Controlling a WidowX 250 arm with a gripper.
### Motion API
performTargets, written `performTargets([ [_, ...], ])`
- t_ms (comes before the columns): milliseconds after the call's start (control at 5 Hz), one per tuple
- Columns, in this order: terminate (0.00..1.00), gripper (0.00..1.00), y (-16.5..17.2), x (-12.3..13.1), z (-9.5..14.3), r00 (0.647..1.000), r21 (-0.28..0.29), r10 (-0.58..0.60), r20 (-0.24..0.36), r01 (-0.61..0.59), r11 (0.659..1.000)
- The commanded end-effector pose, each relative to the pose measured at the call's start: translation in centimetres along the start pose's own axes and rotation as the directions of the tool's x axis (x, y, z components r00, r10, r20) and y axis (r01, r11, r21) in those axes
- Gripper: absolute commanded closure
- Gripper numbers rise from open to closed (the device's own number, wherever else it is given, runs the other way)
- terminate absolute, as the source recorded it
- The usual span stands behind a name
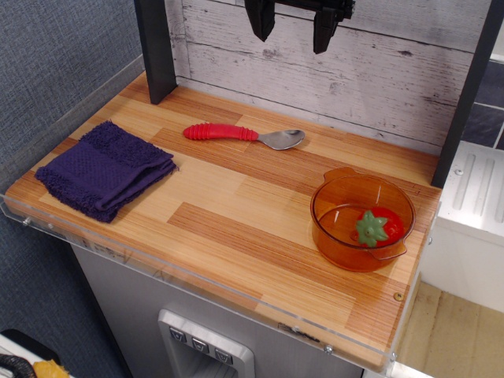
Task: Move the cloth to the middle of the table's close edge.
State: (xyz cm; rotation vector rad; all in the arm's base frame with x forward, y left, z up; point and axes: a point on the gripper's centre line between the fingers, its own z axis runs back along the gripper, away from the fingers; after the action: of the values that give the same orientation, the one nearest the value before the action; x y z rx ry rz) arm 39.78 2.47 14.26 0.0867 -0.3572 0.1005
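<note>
Gripper (pixel 293 27) shown raised at 12 o'clock, jaws parted, nothing held. Cloth (pixel 105 169) lies at 9 o'clock on the table (pixel 236 228), near its close edge (left end). If only one layer is pinched, unfolding may be expected.

Back wall (pixel 378 79): whitewashed horizontal planks, weathered grey grain, standing directly behind the bench.
Left wall (pixel 55 63): blue-grey textured fabric panel, running along the bench's left side and down below it.
Posts: a dark upright post (pixel 155 47) at the back left corner; a second dark post (pixel 468 94) leaning along the right side of the plank wall.
Right side: a white ribbed unit (pixel 472 197) just beside the bench, with dark blue tiles (pixel 487 102) behind it.
Floor (pixel 449 331): pale beige, visible at lower right.
Below: grey cabinet front (pixel 126 315) with a panel of small buttons (pixel 197 342).
Light: even and soft, with faint shadows.
</note>
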Motion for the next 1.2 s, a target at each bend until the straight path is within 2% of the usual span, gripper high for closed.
performTargets([
  [0,0.00,0.00,0.0,0.0,0.0,1.000,0.000,0.000,0.000,0.000,1.000],
  [200,0.00,0.00,1.8,-1.6,-0.7,0.994,0.033,-0.053,-0.091,0.056,0.998],
  [400,0.00,0.00,3.6,-3.3,-0.3,0.982,-0.017,-0.120,-0.149,0.119,0.993],
  [600,0.00,0.00,6.8,-5.0,-1.1,0.968,0.020,-0.149,-0.201,0.156,0.988],
  [800,0.00,0.00,11.0,-7.7,-2.3,0.952,0.000,-0.137,-0.275,0.142,0.990],
  [1000,0.00,0.00,13.7,-10.3,-2.3,0.944,0.042,-0.139,-0.301,0.159,0.986],
])
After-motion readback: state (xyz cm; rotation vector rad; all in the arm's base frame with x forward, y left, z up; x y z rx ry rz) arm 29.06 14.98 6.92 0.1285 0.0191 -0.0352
